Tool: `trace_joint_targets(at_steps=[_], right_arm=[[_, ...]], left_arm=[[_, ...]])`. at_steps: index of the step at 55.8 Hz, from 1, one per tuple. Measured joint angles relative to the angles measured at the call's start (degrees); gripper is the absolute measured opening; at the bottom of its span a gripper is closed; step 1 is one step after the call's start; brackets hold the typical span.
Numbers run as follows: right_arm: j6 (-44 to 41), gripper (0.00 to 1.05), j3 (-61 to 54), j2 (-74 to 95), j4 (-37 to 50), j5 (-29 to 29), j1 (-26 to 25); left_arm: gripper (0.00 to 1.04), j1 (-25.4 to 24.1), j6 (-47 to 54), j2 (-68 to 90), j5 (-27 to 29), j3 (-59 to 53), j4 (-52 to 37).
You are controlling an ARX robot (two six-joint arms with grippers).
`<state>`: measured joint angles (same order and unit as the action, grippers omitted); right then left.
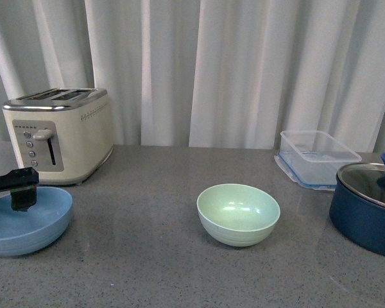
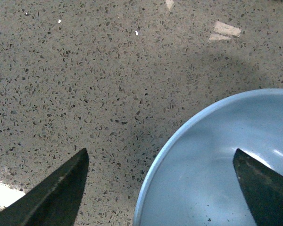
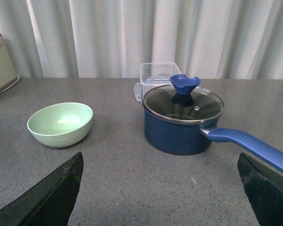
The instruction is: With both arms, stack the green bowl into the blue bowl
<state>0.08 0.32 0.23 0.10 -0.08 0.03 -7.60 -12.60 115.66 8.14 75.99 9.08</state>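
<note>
The green bowl (image 1: 238, 213) stands upright and empty at the middle of the grey counter; it also shows in the right wrist view (image 3: 60, 124). The blue bowl (image 1: 27, 220) sits at the front left, upright. My left gripper (image 1: 22, 197) is open over the blue bowl's rim (image 2: 217, 160), one finger outside the rim and one finger (image 2: 262, 186) over the bowl's inside, holding nothing. My right gripper (image 3: 160, 190) is open and empty above bare counter, apart from the green bowl; it is out of the front view.
A cream toaster (image 1: 59, 133) stands behind the blue bowl. A clear plastic container (image 1: 317, 157) sits at the back right. A dark navy pot (image 1: 367, 208) with a glass lid stands at the right edge, its blue handle (image 3: 252, 143) pointing toward my right gripper.
</note>
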Motion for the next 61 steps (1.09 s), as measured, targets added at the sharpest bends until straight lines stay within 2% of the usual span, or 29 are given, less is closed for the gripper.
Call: trace_joint_targets(at_steps=[32,51,61], right_arm=[[0.0,0.95,0.0,0.0,0.0,0.0,0.0],[-0.02,0.95,0.0,0.0,0.0,0.0,0.0],[0.0,0.95,0.0,0.0,0.0,0.0,0.0]], left_arm=[[0.04,-0.42,-1.66,0.13,-1.9,-1.11,-0.39],[0.04,-0.46,-2.67,-3.02,-4.13,-3.21,-0.24],[0.04,1.53,-3.15,-7.17,-5.62,-4.24,-0.24]])
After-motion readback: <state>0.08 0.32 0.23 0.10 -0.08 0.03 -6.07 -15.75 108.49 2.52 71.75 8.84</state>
